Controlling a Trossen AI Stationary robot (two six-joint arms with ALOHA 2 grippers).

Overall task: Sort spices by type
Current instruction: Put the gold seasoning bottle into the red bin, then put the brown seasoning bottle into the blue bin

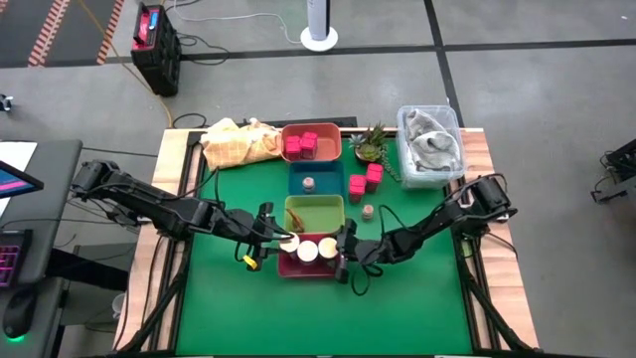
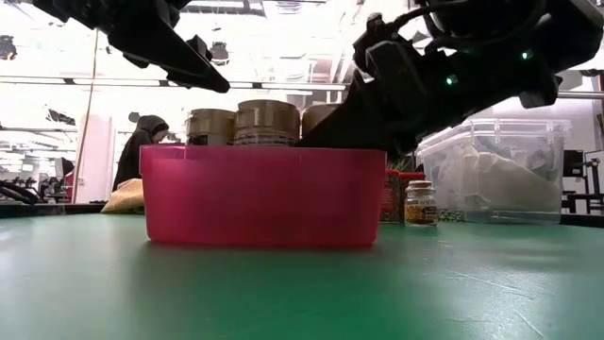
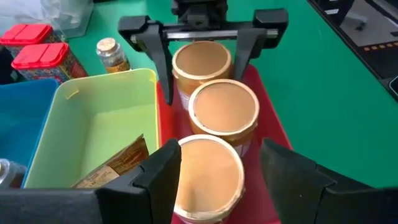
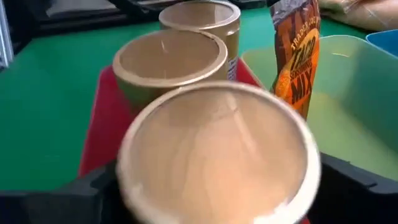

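Note:
Three round tan-lidded jars stand in a row in the magenta tray (image 1: 298,268) (image 2: 255,194). My left gripper (image 1: 281,242) (image 3: 217,168) is half open, its fingers on either side of the jar at the left end (image 3: 208,180). My right gripper (image 1: 340,254) (image 4: 217,186) (image 3: 202,68) is shut on the jar at the right end (image 4: 217,155). An orange-brown packet (image 3: 118,165) (image 4: 297,56) leans in the light green tray (image 1: 316,211). Magenta packs sit in the orange tray (image 1: 303,144), and two more (image 1: 366,179) are on the mat. One shaker (image 1: 309,183) is in the blue tray; another (image 1: 368,211) (image 2: 420,201) stands on the mat. My right gripper has the right-end jar pinched between its two fingers (image 3: 163,68), which lie against opposite sides of the jar just below the lid (image 3: 202,59). The fingers come level from the table's right side. The jar stands upright among the others; the tray wall hides its base.
A small green plant (image 1: 370,144), a clear bin of grey material (image 1: 429,139) and a yellow cloth (image 1: 238,141) line the far edge. Open green mat lies near and to both sides of the magenta tray. A person (image 2: 142,142) stands beyond the table.

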